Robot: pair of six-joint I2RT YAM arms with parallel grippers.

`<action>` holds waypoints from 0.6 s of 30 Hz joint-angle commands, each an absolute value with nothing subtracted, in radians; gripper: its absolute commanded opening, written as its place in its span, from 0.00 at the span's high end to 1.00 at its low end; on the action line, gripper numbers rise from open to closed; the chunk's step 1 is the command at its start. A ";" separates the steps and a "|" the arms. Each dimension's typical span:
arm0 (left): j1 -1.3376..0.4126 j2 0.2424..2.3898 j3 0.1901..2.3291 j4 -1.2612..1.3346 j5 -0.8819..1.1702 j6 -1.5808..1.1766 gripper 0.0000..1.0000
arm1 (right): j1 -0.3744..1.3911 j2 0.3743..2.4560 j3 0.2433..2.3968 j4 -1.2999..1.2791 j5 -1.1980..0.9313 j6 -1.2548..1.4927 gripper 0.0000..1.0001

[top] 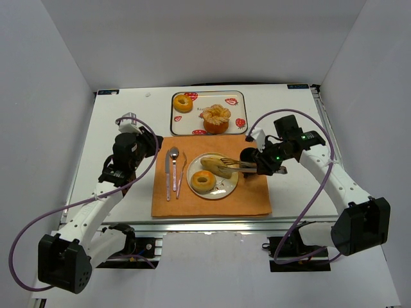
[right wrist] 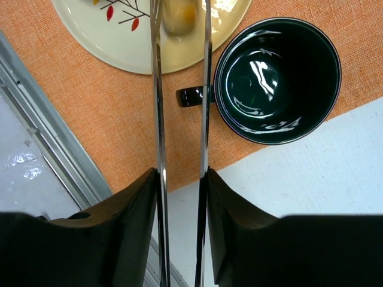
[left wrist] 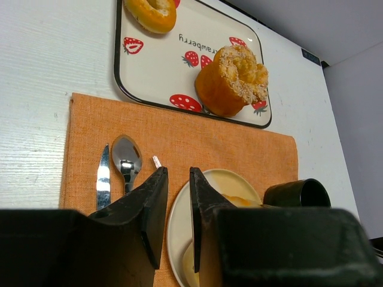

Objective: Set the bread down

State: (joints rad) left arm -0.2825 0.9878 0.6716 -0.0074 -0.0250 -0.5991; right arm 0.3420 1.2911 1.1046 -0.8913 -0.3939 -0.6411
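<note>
The right gripper (right wrist: 179, 179) clamps slim metal tongs (right wrist: 179, 89), whose tips reach a pale oblong bread roll (top: 217, 167) on the cream round plate (top: 226, 188), seemingly pinching it. A ring-shaped bun (top: 203, 181) lies beside it. The left gripper (left wrist: 178, 203) hovers, fingers narrowly apart, empty.

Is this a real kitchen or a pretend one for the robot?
Probably a pretend one: a test table inside plain white walls, laid like breakfast. An orange placemat holds a plate of bread, and a strawberry tray sits behind. Two robot arms are bolted at the edge.
</note>
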 commanded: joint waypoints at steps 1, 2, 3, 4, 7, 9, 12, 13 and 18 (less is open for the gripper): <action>-0.275 0.968 0.666 0.028 -0.015 -0.600 0.68 | 0.347 1.278 1.144 -0.904 -0.433 -0.664 0.58; -0.275 0.968 0.666 0.026 -0.015 -0.600 0.68 | 0.347 1.270 1.147 -0.902 -0.440 -0.661 0.54; -0.275 0.969 0.666 0.025 -0.015 -0.600 0.68 | 0.347 1.267 1.152 -0.900 -0.442 -0.658 0.51; -0.275 0.968 0.667 0.023 -0.015 -0.598 0.68 | 0.348 1.261 1.157 -0.897 -0.442 -0.654 0.50; -0.275 0.971 0.670 0.020 -0.012 -0.597 0.68 | 0.347 1.255 1.175 -0.897 -0.443 -0.644 0.48; -0.275 0.973 0.673 0.020 -0.011 -0.597 0.68 | 0.347 1.244 1.183 -0.894 -0.443 -0.640 0.47; -0.275 0.971 0.678 0.018 -0.009 -0.595 0.68 | 0.348 1.229 1.209 -0.885 -0.442 -0.640 0.47; -0.275 0.971 0.680 0.017 -0.009 -0.595 0.68 | 0.348 1.223 1.216 -0.879 -0.442 -0.638 0.47; -0.275 0.969 0.687 0.008 -0.011 -0.592 0.69 | 0.347 1.186 1.269 -0.842 -0.423 -0.634 0.50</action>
